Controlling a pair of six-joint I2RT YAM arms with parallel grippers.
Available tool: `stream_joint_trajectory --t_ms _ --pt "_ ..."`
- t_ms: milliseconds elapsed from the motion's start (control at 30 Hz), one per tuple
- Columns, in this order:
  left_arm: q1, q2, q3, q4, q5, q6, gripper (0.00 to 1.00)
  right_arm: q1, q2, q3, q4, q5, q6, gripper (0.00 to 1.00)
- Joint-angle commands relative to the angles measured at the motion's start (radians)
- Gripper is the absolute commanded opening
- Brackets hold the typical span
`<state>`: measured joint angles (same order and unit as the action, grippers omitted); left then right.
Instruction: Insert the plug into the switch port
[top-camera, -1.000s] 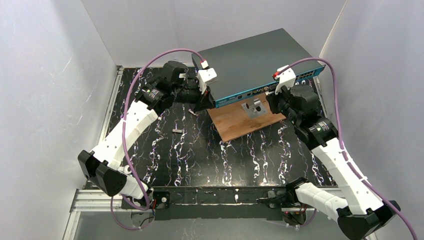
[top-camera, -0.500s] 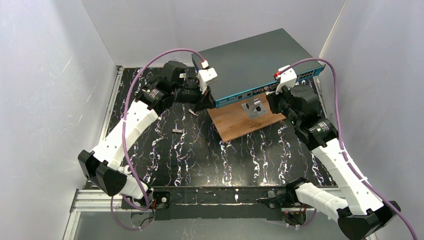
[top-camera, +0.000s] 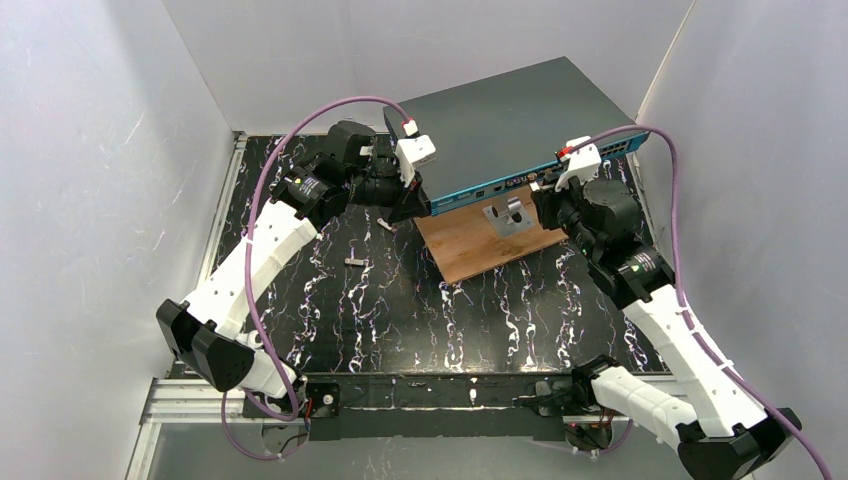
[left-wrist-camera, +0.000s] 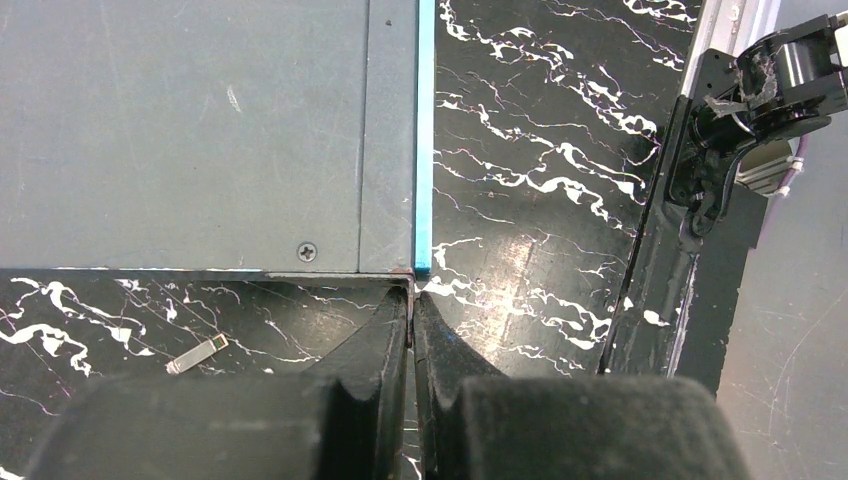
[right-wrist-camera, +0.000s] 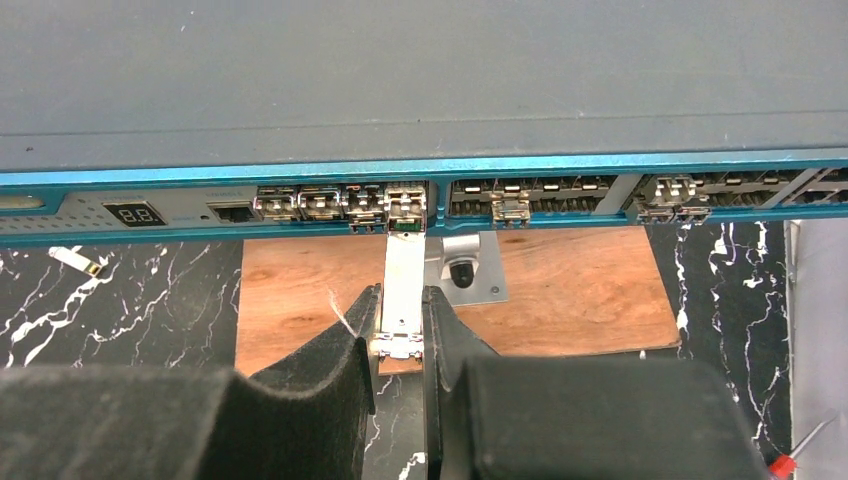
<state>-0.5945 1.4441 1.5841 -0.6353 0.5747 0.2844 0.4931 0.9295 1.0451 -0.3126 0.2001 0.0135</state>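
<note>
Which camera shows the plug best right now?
The right wrist view: the silver plug sits centre, pinched by the right gripper, its tip at a port in the switch. The top view hides it behind that wrist; the left wrist view shows only the switch's corner.

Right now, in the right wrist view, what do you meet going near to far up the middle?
Right gripper → plug → port → grey top of the switch.

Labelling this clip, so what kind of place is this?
Probably a robot test cell: plain white enclosure walls, black white-veined tabletop, and a wide dark grey metal switch box, teal-fronted.
</note>
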Motion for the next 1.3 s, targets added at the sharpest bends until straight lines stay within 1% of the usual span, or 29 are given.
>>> stream_joint_trajectory --t_ms 0,267,700,1267 --pt "-0.018 0.009 0.026 -0.016 -0.002 -0.018 0.0 0.005 0.026 -0.033 0.227 -0.013 0.062 0.01" --pt "-0.018 0.01 0.035 -0.012 -0.022 -0.028 0.0 0.005 0.033 -0.037 0.237 -0.032 0.086 0.01" --pt "-0.018 0.012 0.045 -0.007 -0.051 -0.052 0.0 0.005 0.016 -0.079 0.263 -0.067 0.048 0.01" --pt "-0.018 0.009 0.044 -0.004 -0.056 -0.059 0.0 0.005 -0.009 -0.136 0.292 -0.063 0.035 0.01"
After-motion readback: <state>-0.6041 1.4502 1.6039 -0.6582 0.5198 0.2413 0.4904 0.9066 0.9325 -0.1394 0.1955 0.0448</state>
